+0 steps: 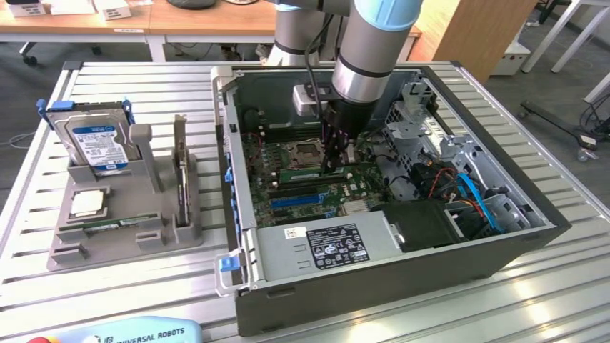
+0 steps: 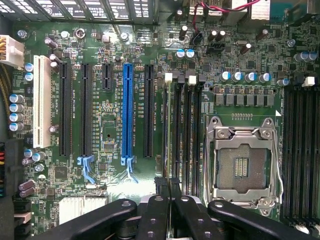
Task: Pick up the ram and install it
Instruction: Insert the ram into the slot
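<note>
1. Claw state: the claw (image 1: 336,166) (image 2: 167,186) is clenched. In the wrist view I see its dark fingertips (image 2: 160,184) pressed on a thin board seen edge-on, which I read as the ram (image 2: 166,130).
2. Ram position: the ram runs straight out from the claw tips, in line with the memory slots (image 2: 189,135) just beside it. I cannot tell whether it is seated.
3. Surroundings: the claw is down inside the open computer case (image 1: 381,286), which stands on the slatted counter (image 1: 562,300).
   - The open processor socket (image 2: 243,162) lies near the claw on one side of the ram.
   - The long blue expansion slot (image 2: 127,112) lies near it on the other side.
4. Holder: well apart from the claw, toward the exterior view's left, a grey holder (image 1: 124,246) carries three parts.
   - A second green stick (image 1: 116,225), lying flat.
   - A square processor chip (image 1: 88,202).
   - A hard drive (image 1: 96,143) with a blue label, text illegible.
5. Markings: the pendant (image 1: 133,332) at the counter edge reads "UNIVERSAL ROBOTS". The power supply label (image 1: 333,246), near the claw, is too small to read.
</note>
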Robot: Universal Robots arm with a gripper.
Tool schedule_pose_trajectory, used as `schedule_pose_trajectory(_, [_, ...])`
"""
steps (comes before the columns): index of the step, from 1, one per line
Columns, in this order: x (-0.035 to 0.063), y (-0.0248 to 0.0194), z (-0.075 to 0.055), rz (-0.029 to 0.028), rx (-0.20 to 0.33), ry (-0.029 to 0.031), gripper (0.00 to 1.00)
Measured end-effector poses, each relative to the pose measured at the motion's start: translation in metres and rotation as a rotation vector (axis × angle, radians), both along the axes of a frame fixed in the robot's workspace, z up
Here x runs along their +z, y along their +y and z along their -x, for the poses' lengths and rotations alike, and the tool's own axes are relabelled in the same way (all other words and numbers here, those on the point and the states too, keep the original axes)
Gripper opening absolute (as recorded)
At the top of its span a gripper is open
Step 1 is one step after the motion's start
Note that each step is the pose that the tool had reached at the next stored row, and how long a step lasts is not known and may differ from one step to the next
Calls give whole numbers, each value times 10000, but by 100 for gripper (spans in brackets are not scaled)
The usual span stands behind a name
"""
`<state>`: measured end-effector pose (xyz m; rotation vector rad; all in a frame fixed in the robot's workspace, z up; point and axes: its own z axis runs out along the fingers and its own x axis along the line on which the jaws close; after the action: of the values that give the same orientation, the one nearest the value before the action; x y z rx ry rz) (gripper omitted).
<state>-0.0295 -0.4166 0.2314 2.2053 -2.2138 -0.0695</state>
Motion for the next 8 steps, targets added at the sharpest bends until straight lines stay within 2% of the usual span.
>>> schedule_pose_trajectory(8, [-10,0,0,-1,0,0,11])
